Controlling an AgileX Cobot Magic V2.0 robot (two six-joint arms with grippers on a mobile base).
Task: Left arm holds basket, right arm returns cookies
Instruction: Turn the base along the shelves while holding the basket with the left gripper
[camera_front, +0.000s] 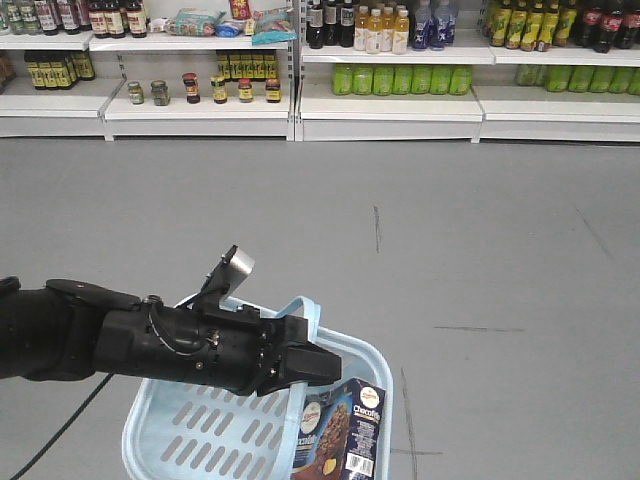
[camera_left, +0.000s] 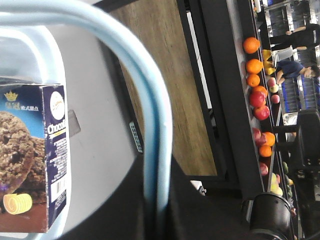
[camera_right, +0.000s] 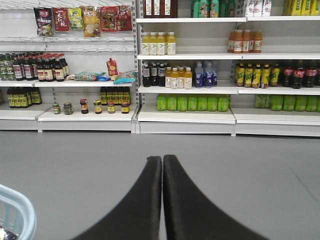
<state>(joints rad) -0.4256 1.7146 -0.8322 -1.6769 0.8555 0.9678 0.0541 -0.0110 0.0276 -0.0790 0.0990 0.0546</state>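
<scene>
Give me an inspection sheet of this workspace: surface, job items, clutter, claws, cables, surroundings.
Surface: grey floor, faint dark scuff lines.
Job's things: light blue basket held by its handle; cookies box stands inside it.
Clutter: nothing seen.
Claws: left claw shut on the basket handle; right claw shut, empty, facing the shelves.
Cables: black cable trails under the left arm.
Surroundings: store shelves stocked with bottles and jars.
</scene>
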